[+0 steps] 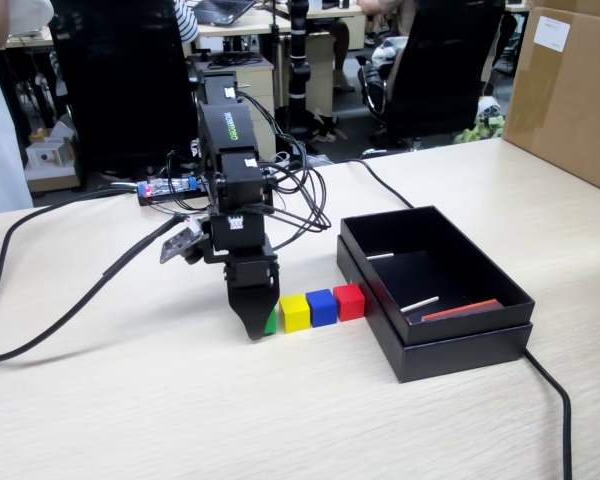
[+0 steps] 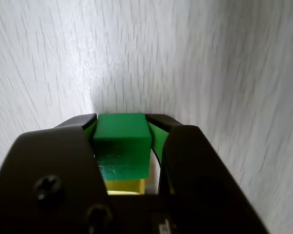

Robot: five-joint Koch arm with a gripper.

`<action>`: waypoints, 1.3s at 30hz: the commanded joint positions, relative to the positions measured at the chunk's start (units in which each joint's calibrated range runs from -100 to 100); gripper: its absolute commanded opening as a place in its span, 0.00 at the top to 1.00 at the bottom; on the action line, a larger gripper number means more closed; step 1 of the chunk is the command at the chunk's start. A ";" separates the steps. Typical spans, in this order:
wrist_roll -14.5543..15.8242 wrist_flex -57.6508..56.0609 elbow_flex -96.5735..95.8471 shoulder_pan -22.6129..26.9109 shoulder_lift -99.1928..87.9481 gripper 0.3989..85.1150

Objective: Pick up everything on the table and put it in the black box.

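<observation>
— Green cube [image 2: 122,141] sits between the two black jaws of the gripper [image 1: 255,332], at the end of a row on the table [image 1: 130,400]. The jaws are closed around it.

— Will it slip?

— Maybe. It looks shiny, hard and light. Flat sides are the best place to squeeze, and that's where the jaws press.

— Where are the others?

— Yellow cube [image 1: 295,312], blue cube [image 1: 321,306] and red cube [image 1: 349,301] touch in a line, just beside the black box [image 1: 450,352].

— Can you see all of the green one?

— No. From the fixed view the gripper hides most of it. It isn't lifted yet.
</observation>
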 commanded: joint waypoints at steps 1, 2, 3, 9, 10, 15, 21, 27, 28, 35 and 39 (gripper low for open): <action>-1.27 -1.12 3.34 -0.54 -12.96 0.99; -1.56 -1.12 3.70 -0.34 -16.52 0.99; -1.61 -1.12 4.15 0.29 -19.85 0.99; 0.29 -2.59 9.50 8.50 -27.08 0.99; 0.68 -2.67 9.96 9.72 -26.96 0.98; 4.25 -2.67 16.57 17.97 -17.32 0.98; 5.27 -3.28 23.74 20.61 -1.37 0.98; 5.62 -6.22 34.62 21.15 12.85 0.98; 5.67 -6.47 35.07 21.20 14.00 0.98; 6.54 -9.67 33.80 21.10 20.31 0.77; 6.50 -9.76 30.90 20.95 19.05 0.52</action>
